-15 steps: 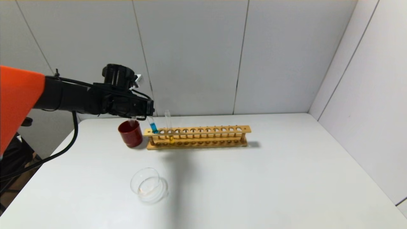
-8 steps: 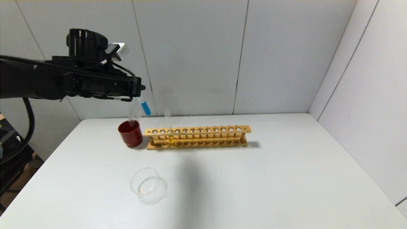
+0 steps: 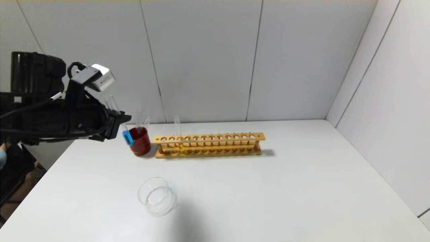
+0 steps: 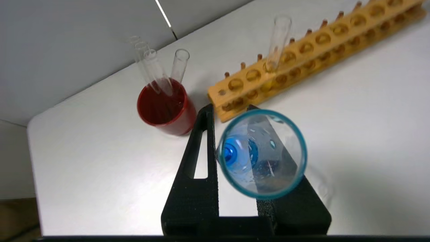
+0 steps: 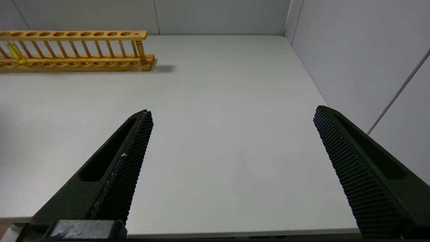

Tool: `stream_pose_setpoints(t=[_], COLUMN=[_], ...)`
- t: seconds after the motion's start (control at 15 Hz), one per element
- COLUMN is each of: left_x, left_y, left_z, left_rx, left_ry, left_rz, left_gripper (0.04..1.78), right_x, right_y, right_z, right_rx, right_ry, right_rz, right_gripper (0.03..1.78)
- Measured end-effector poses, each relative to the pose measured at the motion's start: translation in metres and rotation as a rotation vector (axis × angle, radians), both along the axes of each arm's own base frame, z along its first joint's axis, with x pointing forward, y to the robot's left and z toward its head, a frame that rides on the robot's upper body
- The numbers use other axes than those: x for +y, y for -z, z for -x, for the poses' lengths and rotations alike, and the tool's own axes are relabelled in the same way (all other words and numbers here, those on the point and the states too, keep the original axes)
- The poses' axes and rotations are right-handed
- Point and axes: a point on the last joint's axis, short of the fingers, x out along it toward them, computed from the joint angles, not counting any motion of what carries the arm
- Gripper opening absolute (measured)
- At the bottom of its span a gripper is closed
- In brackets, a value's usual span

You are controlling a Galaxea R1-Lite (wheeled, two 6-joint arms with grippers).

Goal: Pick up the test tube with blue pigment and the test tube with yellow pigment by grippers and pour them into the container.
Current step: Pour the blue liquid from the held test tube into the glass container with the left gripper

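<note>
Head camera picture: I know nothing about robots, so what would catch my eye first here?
Probably the black left gripper at the table's left edge, shut on a slender glass test tube with blue liquid and holding it in the air beside the dark red cup of empty tubes. Next, the long wooden rack at the back, with a lone yellow-bottomed glass tube standing in it, and the small clear glass dish nearer the front.

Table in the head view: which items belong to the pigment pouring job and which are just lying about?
Job: slender glass blue-pigment tube in left end effector; yellow-pigment glass tube; shallow clear glass dish.
Lying about: long wooden rack; dark red cup of colourless tubes.
</note>
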Motion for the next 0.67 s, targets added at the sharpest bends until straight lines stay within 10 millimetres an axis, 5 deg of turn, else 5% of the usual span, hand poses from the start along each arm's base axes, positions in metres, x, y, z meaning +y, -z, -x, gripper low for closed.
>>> stream_pose_setpoints(t=[0.33,0.67], left_x=[0.008,0.016], left_y=[0.024,0.052], left_z=[0.032,0.011], left_rx=[-0.039,-0.045], left_ry=[0.218,0.384], left_rz=[-0.194,-0.396], left_gripper=[0.34,0.34], right_x=[0.000,0.000], right_y=[0.000,0.000], right_z=[0.000,0.000], right_rx=[0.000,0.000], right_ry=[-0.001,0.000], right_rz=[0.000,0.000], right_gripper=[1.75,1.75])
